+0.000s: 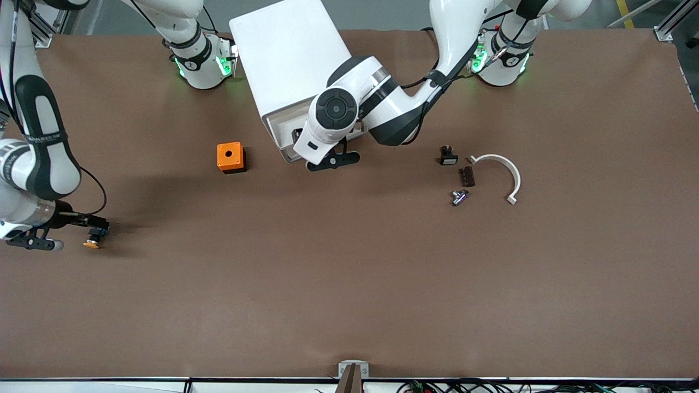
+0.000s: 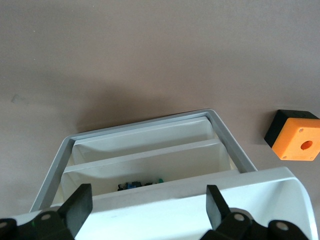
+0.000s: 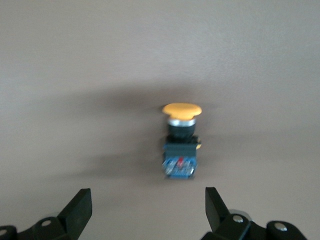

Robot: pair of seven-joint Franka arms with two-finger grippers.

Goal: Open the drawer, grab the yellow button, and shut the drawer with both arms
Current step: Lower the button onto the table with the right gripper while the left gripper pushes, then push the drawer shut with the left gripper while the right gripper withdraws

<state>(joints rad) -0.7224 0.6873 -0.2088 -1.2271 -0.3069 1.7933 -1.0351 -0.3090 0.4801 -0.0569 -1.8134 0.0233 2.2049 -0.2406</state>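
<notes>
Looking at your right gripper (image 3: 145,210), you see its fingers spread wide, nothing between them; the button (image 3: 181,141) lies on the brown table (image 1: 349,284) near the right arm's end; your left gripper (image 2: 147,207), fingers apart, hovers over the open top drawer (image 2: 150,150) of the white cabinet (image 1: 289,54), beside the orange box (image 1: 230,156).

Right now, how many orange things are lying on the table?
2. An orange box with a hole sits beside the white cabinet, toward the right arm's end. The orange-capped button lies by the right pincer. The open drawer may hide more.
</notes>
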